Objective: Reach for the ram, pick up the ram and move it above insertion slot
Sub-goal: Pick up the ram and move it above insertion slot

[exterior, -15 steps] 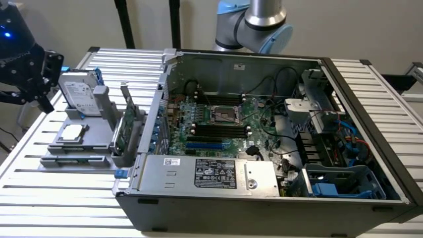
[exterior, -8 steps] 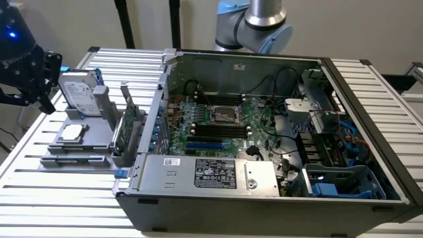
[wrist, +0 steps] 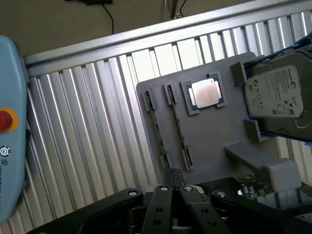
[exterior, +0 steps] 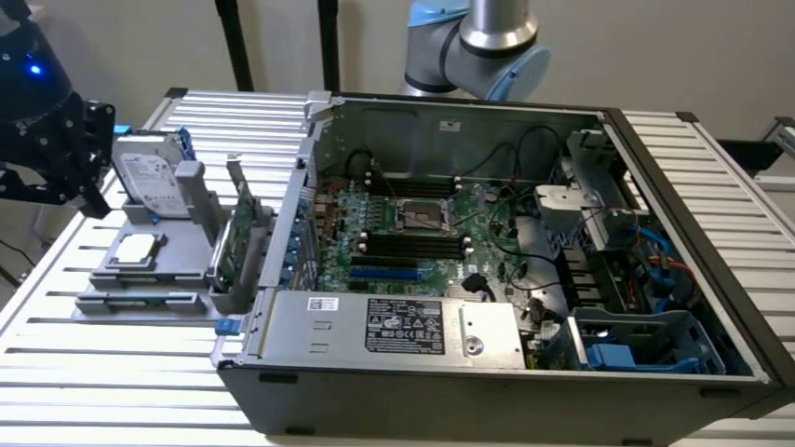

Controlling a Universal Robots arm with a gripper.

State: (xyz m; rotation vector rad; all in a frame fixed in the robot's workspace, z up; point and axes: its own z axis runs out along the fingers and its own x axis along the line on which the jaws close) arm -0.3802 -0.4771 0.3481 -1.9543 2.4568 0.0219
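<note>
Right at the front, the open computer case (exterior: 372, 396) squats on the ribbed metal counter (exterior: 125, 372). Its tall side wall (exterior: 289, 223) stands between the grey tray (wrist: 214, 136) and the black insertion slot (exterior: 410, 240), so I'd say anything carried across has to clear that wall or it clips. Over the tray hangs the gripper (wrist: 174, 181), fingers pinched together with nothing in them. Come down like that and it would knock the board rather than straddle it. The ram (wrist: 178, 126) stands on edge in the tray's clips with a twin stick (wrist: 157, 129) just beside it, and a finger could snag that neighbour. Several black slots look alike too, easy to mistake. The counter is bare grooved aluminium slats. Behind it are a plain pale wall (exterior: 646, 47) and black poles (exterior: 231, 42).
</note>
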